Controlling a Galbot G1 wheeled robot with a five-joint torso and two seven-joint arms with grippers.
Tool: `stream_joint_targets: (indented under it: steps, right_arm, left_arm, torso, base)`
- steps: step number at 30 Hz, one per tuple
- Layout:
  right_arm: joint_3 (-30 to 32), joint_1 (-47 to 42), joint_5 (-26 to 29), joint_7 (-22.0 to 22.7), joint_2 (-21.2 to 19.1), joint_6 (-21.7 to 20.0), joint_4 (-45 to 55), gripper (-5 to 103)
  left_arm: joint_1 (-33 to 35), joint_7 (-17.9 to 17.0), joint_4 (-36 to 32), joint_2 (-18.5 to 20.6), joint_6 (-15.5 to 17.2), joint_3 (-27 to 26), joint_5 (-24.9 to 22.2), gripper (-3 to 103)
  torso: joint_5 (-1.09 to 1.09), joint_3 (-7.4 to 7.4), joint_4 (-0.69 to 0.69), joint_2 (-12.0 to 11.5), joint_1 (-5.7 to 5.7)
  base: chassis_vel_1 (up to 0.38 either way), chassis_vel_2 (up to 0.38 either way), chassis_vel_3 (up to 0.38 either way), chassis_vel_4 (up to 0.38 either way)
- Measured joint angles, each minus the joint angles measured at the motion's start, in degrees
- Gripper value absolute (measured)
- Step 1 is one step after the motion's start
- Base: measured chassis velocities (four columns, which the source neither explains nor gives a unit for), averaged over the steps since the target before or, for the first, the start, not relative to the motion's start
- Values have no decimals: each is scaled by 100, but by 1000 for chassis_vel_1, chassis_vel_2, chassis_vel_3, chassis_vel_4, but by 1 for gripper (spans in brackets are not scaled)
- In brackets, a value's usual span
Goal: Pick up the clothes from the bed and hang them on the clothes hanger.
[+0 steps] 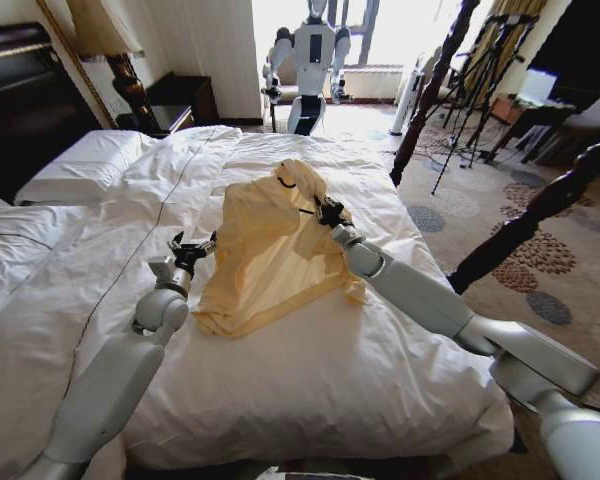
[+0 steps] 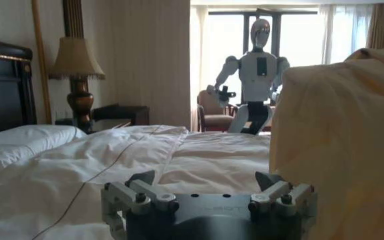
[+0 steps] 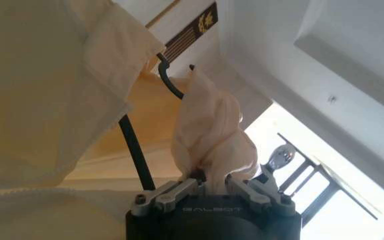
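The pale yellow clothes (image 1: 270, 250) are lifted into a tent over the white bed (image 1: 310, 380), with their lower hem resting on the duvet. My right gripper (image 1: 330, 212) holds them up from the right side. In the right wrist view it (image 3: 212, 177) is shut on a bunched fold of the clothes (image 3: 212, 125). The black wire clothes hanger (image 3: 137, 150) runs beside that fold, and its hook (image 1: 285, 181) pokes out at the top of the cloth. My left gripper (image 1: 192, 248) hovers open at the clothes' left edge, with the fabric (image 2: 339, 140) beside its empty fingers (image 2: 142, 181).
Dark wooden bed posts (image 1: 432, 90) (image 1: 540, 210) lean along the bed's right side. Another robot (image 1: 310, 55) stands past the far side of the bed by the window, with tripods (image 1: 480, 70) to its right. Pillows (image 1: 80, 165), a lamp (image 1: 115, 45) and a nightstand lie left. A thin cable (image 1: 150, 235) crosses the duvet.
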Motion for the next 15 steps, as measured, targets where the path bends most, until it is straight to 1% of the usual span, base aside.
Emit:
stream_joint_targets:
  steps: [2,3,6,7,9,11,12,14,15]
  right_arm:
    - [20,43,-108,73,-173,10,212,5]
    - [20,43,-108,73,-173,10,212,5]
    - [26,215,-162,116,-617,-49,651,4]
    - [26,215,-162,116,-617,-49,651,4]
    - [56,318,-243,110,-832,-54,808,4]
    - [89,516,-394,18,-1152,-32,981,4]
    - [89,516,-394,18,-1152,-32,981,4]
    - [108,669,-582,-144,-1403,59,1065,4]
    - [108,669,-582,-144,-1403,59,1065,4]
  left_arm:
    - [-12,-77,-213,106,55,-65,-100,100]
    - [-12,-77,-213,106,55,-65,-100,100]
    - [-51,-205,-590,354,210,-223,-403,100]
    - [-51,-205,-590,354,210,-223,-403,100]
    - [-72,-245,-738,475,267,-290,-528,100]
    - [-93,-340,-960,629,357,-365,-737,100]
    - [-93,-340,-960,629,357,-365,-737,100]
    - [-73,-409,-1152,744,441,-439,-899,100]
    - [-73,-409,-1152,744,441,-439,-899,100]
  torso:
    - [0,0,1,0,0]
    - [0,0,1,0,0]
    - [0,0,-1,0,0]
    - [0,0,-1,0,0]
    - [2,0,0,0,0]
    - [1,0,0,0,0]
    - [1,0,0,0,0]
    - [2,0,-2,0,0]
    - [2,0,-2,0,0]
  base:
    - [0,0,0,0]
    - [0,0,0,0]
    - [0,0,0,0]
    - [0,0,0,0]
    - [0,0,0,0]
    - [0,0,0,0]
    - [0,0,0,0]
    - [0,0,0,0]
    - [0,0,0,0]
